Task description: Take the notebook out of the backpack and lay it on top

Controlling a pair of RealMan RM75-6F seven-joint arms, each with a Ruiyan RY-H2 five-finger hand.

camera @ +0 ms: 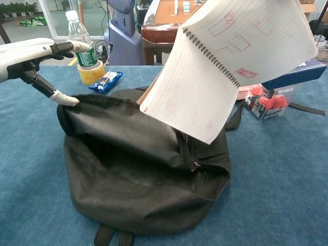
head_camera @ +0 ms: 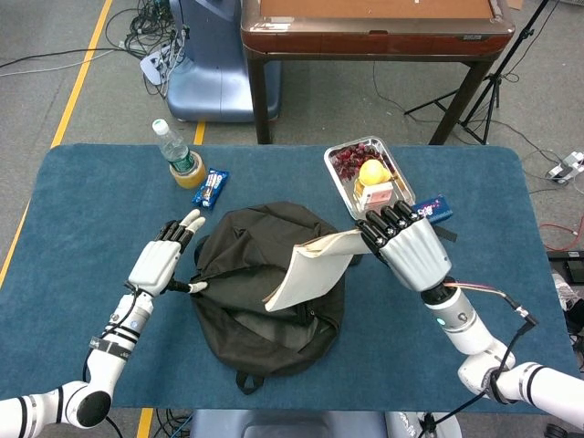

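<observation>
The black backpack (head_camera: 260,297) lies flat in the middle of the blue table, its opening slack (camera: 138,169). My right hand (head_camera: 411,251) grips the open spiral notebook (head_camera: 310,269) by its upper edge. The notebook hangs tilted in the air above the bag's right side, clear of the opening, with its lined page and red sketches facing the chest view (camera: 230,66). My left hand (head_camera: 160,263) is at the bag's left rim with fingers spread. In the chest view the left hand (camera: 31,51) has its thumb tip touching the raised rim. The right hand is out of the chest view.
A water bottle (head_camera: 172,144), a yellow tape roll (head_camera: 189,173) and a blue snack packet (head_camera: 212,187) stand at the back left. A metal tray (head_camera: 339,178) of fruit and a blue box (head_camera: 433,210) sit close behind my right hand.
</observation>
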